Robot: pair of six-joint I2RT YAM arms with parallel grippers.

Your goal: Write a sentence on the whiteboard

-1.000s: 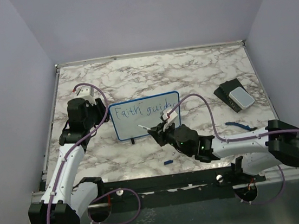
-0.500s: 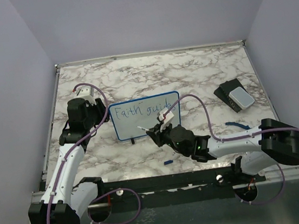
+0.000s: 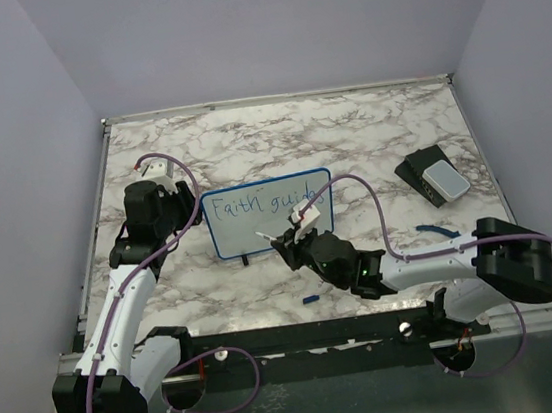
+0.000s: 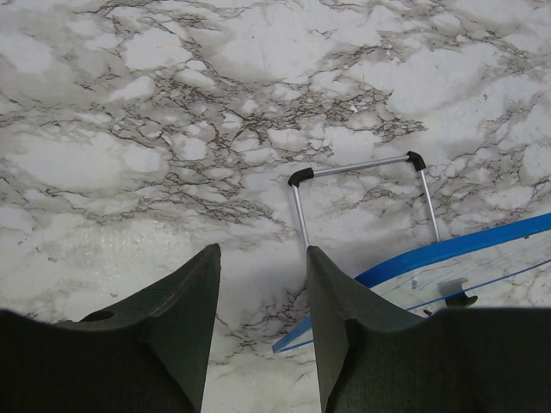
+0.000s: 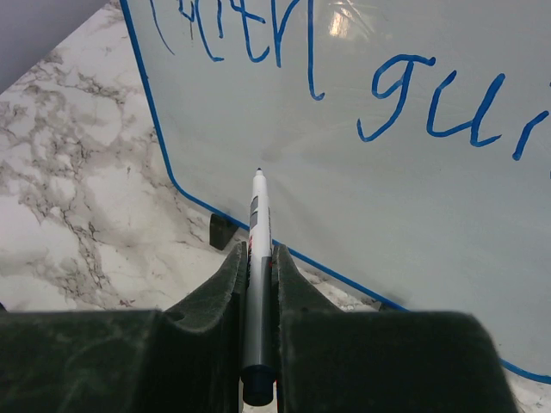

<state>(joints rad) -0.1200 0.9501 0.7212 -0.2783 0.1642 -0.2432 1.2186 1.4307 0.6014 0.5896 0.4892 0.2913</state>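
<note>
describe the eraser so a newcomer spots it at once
Start at the marble table and go to its right side, right of the blue-framed whiteboard. The eraser is the dark block with a pale grey pad on top, not the thin blue piece nearby.

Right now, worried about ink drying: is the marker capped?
Uncapped: the marker shows a bare tip pointing at the whiteboard, right wrist view.

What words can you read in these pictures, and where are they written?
"Faith": blue ink on the whiteboard.
"guid": beside it, with its ending hidden behind the right pincer.
The marker has a small label, too small to read.
</note>
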